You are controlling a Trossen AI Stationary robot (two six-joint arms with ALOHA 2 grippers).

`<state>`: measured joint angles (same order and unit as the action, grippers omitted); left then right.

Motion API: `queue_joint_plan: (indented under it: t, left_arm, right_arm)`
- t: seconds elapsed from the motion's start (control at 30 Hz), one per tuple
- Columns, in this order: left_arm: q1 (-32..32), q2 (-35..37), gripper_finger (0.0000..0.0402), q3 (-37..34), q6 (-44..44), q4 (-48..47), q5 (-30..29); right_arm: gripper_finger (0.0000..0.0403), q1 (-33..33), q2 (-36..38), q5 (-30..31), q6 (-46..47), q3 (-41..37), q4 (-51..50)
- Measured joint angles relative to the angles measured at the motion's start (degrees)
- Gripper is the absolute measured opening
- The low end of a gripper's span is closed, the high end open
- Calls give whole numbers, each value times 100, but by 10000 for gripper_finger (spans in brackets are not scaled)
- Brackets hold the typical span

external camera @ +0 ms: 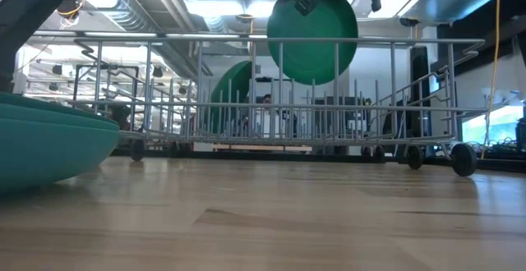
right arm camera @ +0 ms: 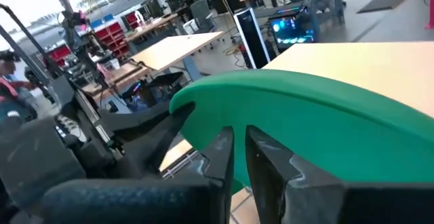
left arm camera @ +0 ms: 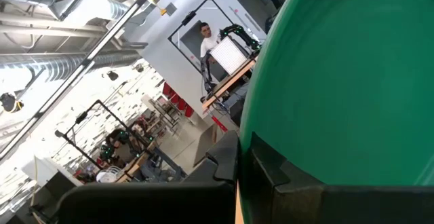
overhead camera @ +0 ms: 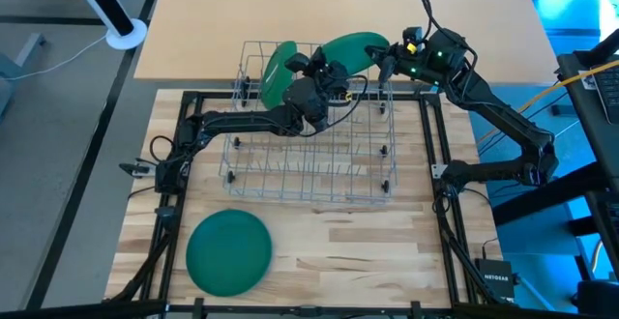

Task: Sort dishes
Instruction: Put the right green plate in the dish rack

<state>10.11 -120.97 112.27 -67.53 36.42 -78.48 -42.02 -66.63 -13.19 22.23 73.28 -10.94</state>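
Note:
One dark green dish [overhead camera: 353, 50] hangs on edge above the far side of the wire rack [overhead camera: 309, 159], its face toward the near edge in the low view [external camera: 312, 33]. Only my left gripper is shut on it, at its left rim; my right gripper [overhead camera: 385, 61] is part open near its right rim. A second dish [overhead camera: 276, 72] stands tilted among the rack's far-left wires [external camera: 234, 98]. More dishes [overhead camera: 228, 251] lie stacked flat on the table at the near left [external camera: 49, 140]. My left gripper pinches the dish's left rim [left arm camera: 261, 125] between its two fingers, reaching in level from the table's left. The dish stands on edge, lifted clear above the rack. My right gripper has its two fingers in front of the dish near the opposite rim [right arm camera: 237, 108], coming in level from the table's right. The dish spans between the two grippers, with my left gripper's fingers [right arm camera: 173, 119] at its other end.
The rack's upright tines stand in rows below the held dish. A black frame [overhead camera: 430, 145] runs round the wooden table. A light desk [overhead camera: 338, 0] lies beyond the far edge. Bare tabletop [overhead camera: 368, 251] lies at the near right. A person [left arm camera: 207, 41] stands far off.

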Motion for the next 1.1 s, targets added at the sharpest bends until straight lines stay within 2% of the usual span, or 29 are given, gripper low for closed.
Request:
queue_joint_plan:
  t: [0.3, 0.5, 1.1]
  left_arm:
    - [0, 0, 0, -1, 0, 0, -1]
    - [0, 0, 0, -1, 0, 1, -2]
    - [22, 0, 0, -2, 37, -263, -2]
  right_arm:
    - [44, 0, 0, -194, 275, 0, 87]
    - [44, 0, 0, 110, 298, 0, 49]
    - [44, 0, 0, 113, 294, 0, 38]
